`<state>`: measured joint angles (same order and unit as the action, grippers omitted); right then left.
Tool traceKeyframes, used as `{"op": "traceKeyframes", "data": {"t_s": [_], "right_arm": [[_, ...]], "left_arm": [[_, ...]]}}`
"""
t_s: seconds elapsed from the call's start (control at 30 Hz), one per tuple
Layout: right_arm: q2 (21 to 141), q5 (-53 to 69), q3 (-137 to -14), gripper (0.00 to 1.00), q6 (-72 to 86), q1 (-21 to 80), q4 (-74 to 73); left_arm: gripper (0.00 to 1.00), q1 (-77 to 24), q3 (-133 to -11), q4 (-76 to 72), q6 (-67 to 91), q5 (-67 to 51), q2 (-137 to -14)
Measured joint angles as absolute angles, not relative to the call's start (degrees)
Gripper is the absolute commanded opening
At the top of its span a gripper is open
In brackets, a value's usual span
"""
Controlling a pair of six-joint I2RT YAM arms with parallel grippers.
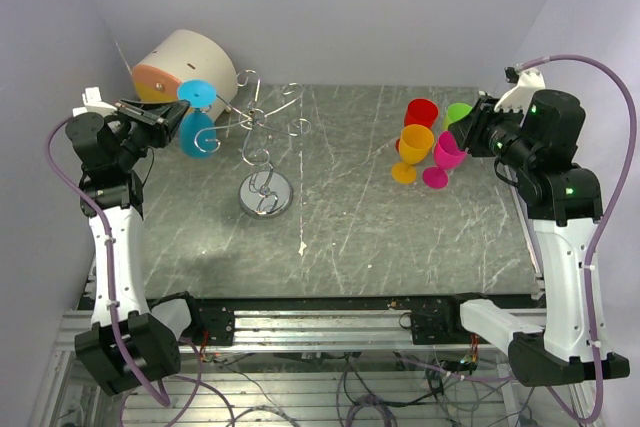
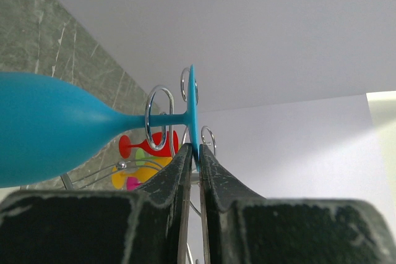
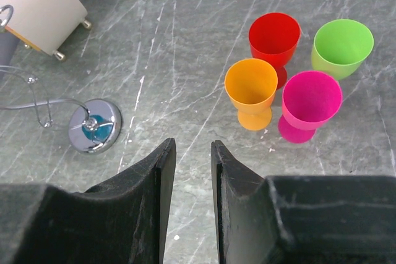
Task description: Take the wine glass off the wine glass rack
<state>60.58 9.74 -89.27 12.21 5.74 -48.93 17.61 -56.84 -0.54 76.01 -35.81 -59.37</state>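
Observation:
A blue wine glass [image 1: 196,133] hangs bowl-down on the left arm of the silver wire wine glass rack [image 1: 262,137]. Its flat foot [image 1: 197,93] rests above the hook. In the left wrist view the glass [image 2: 55,131] lies sideways, its stem passing through a wire loop [image 2: 159,117]. My left gripper [image 2: 197,150] is shut on the thin edge of the glass's foot [image 2: 192,103]. My right gripper [image 3: 192,146] hovers open and empty above the table, to the right, near the coloured glasses.
A beige-and-orange cylinder [image 1: 183,68] lies at the back left, behind the rack. Red [image 1: 420,115], green [image 1: 457,113], orange [image 1: 414,147] and pink [image 1: 446,155] glasses stand on the table at the right. The rack's round shiny base [image 1: 265,194] sits left of centre.

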Motion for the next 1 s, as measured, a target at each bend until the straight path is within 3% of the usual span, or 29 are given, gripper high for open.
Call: {"op": "traceKeyframes", "data": {"t_s": [0.6, 1.0], "right_arm": [[60.0, 10.3, -89.3, 0.29, 13.0, 5.7, -47.4], [59.9, 10.8, -89.2, 0.29, 13.1, 5.7, -47.4]], "left_arm": [[0.18, 10.0, -56.7, -13.3, 81.5, -34.3, -65.3], [0.16, 9.9, -55.4, -7.6, 79.8, -34.3, -57.3]]}}
